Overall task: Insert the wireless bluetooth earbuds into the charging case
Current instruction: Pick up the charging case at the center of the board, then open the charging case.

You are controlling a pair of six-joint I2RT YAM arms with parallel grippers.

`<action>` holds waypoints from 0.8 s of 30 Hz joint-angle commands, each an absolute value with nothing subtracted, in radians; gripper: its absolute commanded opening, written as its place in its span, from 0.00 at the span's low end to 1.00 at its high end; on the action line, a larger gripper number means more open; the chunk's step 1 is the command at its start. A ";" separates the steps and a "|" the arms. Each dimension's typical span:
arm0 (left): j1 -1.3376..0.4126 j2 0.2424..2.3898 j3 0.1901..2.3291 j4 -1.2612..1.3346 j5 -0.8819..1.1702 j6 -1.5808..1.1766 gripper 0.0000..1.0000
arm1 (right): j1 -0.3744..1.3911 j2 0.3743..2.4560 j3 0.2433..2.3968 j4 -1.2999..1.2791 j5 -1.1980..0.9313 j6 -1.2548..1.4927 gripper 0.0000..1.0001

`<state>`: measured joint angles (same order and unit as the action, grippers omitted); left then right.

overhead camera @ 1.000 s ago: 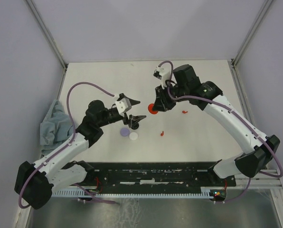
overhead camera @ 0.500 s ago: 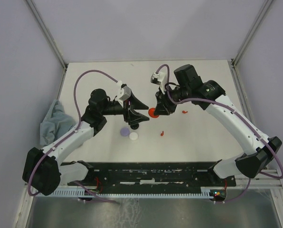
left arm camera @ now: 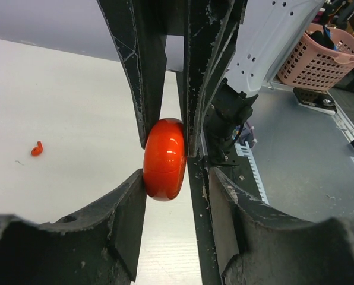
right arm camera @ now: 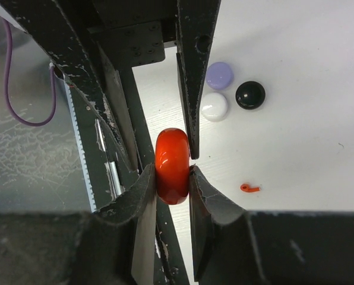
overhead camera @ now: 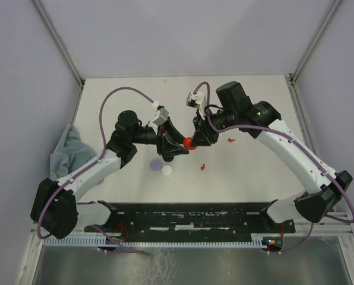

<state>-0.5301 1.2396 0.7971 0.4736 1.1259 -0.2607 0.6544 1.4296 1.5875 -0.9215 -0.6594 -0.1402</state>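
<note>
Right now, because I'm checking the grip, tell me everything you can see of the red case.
The red case is a small, thick, round puck of glossy orange-red plastic with rounded edges, and no open lid shows. It stands on edge, pinched across its two flat faces by the right gripper. The left gripper brackets it from the opposite side, with one finger against it; whether that second grip is firm cannot be told.
</note>
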 commanded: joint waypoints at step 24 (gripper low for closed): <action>-0.540 1.254 0.828 0.466 1.065 -0.179 0.03 | 0.663 1.353 1.567 -0.807 -0.563 -0.146 0.52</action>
